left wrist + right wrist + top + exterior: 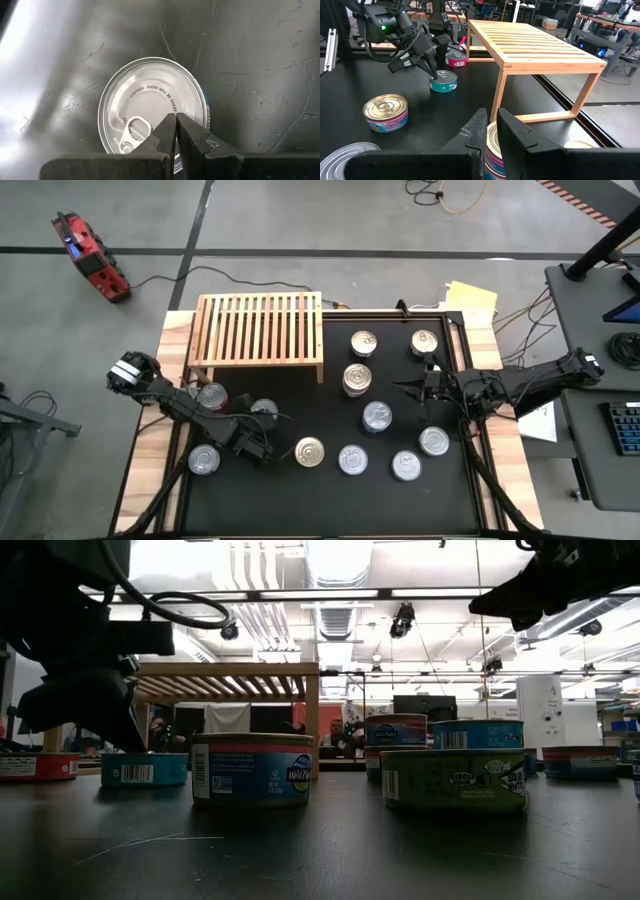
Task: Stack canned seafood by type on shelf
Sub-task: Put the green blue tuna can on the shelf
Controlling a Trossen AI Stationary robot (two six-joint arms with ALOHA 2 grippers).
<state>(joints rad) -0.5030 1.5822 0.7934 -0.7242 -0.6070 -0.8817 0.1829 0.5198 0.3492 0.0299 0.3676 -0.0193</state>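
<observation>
Sorting hasn't begun; shelf (258, 328) at table's 11 o'clock holds nothing, tins (380, 417) lie loose on mat. Left gripper (433, 74), fingers together, hovers over teal tin (443, 80) at 8 o'clock; right gripper (404, 387), nearly shut, empty, at 3 o'clock. Next: left must open before descending.

The shelf (258, 328), a low light-wood rack with a slatted top, stands bare beyond the left claw (262, 423). Round tins (375, 416) with shiny pull-tab lids sit upright on the dark counter (320, 500): one silver-lidded tin (150, 112) directly under the left claw, a two-high stack (357, 379) just beside the right claw (400, 387).
</observation>
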